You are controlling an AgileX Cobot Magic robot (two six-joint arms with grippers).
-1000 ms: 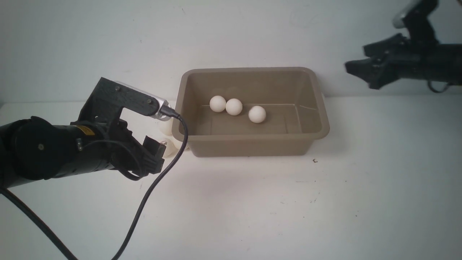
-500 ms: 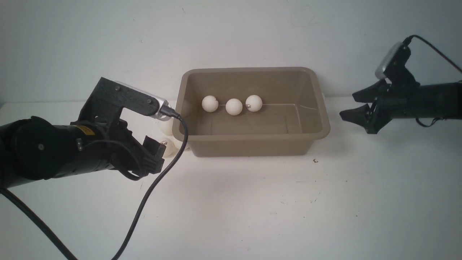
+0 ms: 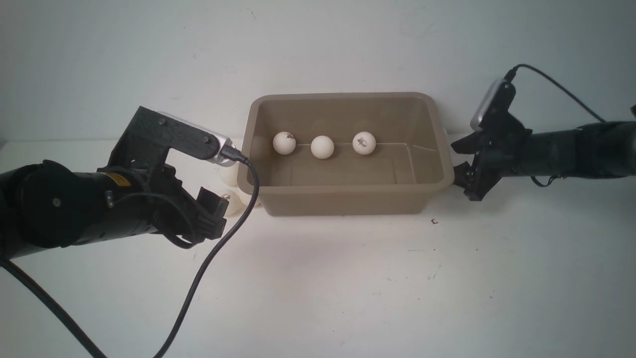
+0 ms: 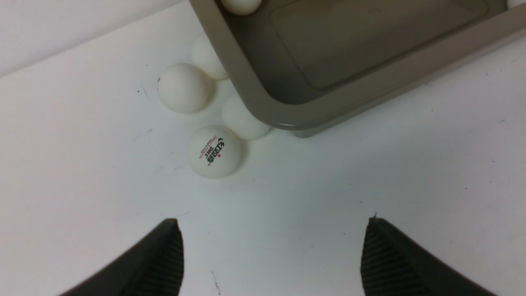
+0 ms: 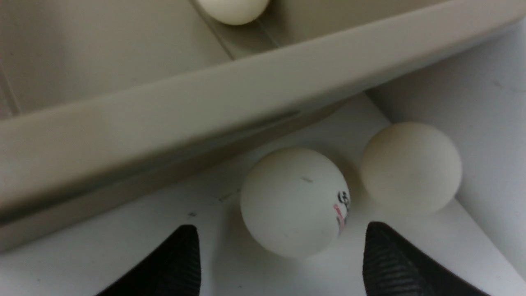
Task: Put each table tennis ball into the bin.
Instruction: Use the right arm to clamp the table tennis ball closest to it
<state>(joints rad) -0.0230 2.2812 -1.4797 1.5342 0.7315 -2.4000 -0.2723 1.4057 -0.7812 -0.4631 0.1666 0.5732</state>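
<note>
Bin [image 3: 348,201]: on desk [image 3: 348,298], three table tennis balls [image 3: 322,147] inside.
Left end effector [image 4: 273,230]: released, empty; four loose balls [image 4: 213,152] beside bin's left end.
Right end effector [image 5: 279,230]: released, straddling printed ball [image 5: 294,201] at bin's right end.

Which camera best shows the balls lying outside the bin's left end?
The left wrist view: four table tennis balls show clearly by the bin corner. The front view shows only slivers behind the left arm; the right wrist view shows none of them.

White table [image 3: 348,278] bears the bin [image 3: 348,201] (balls [image 4: 213,151] beside it).
</note>
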